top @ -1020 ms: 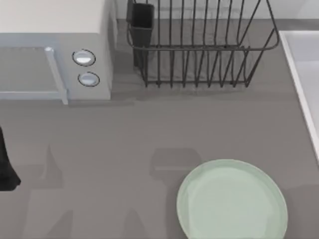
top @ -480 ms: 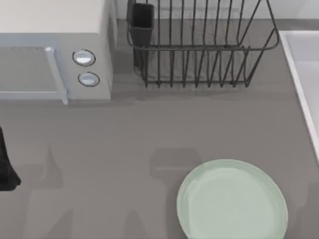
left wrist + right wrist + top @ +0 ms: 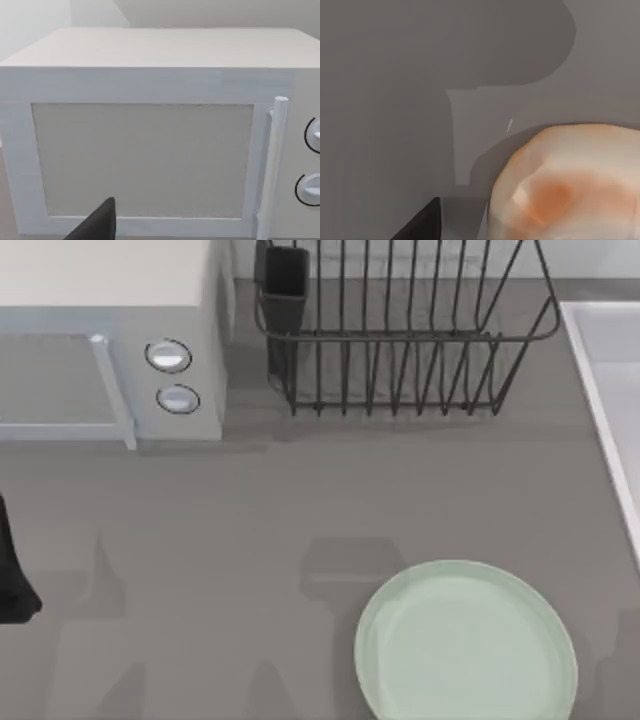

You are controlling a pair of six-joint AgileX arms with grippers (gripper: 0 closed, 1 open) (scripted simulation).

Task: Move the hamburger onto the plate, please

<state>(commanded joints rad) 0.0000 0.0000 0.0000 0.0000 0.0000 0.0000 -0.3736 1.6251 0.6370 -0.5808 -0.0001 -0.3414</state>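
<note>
The hamburger (image 3: 570,185), a tan bun with orange and whitish patches, looms close in the right wrist view and rests on the grey table. One dark fingertip (image 3: 422,222) of my right gripper stands beside it with a clear gap, not touching it, so the gripper is open. The pale mint-green plate (image 3: 465,645) lies bare at the table's front right in the top view. My left arm (image 3: 12,575) is parked at the table's left edge. Its dark fingertip (image 3: 100,222) faces the microwave door and holds nothing.
A white microwave (image 3: 110,340) stands at the back left, its handle (image 3: 272,165) and two dials (image 3: 170,375) facing the table. A black wire dish rack (image 3: 400,330) stands at the back middle. A white raised edge (image 3: 605,400) runs along the right side.
A faint shadow at the table's front right edge is still there. The plate and the left arm have not moved.
</note>
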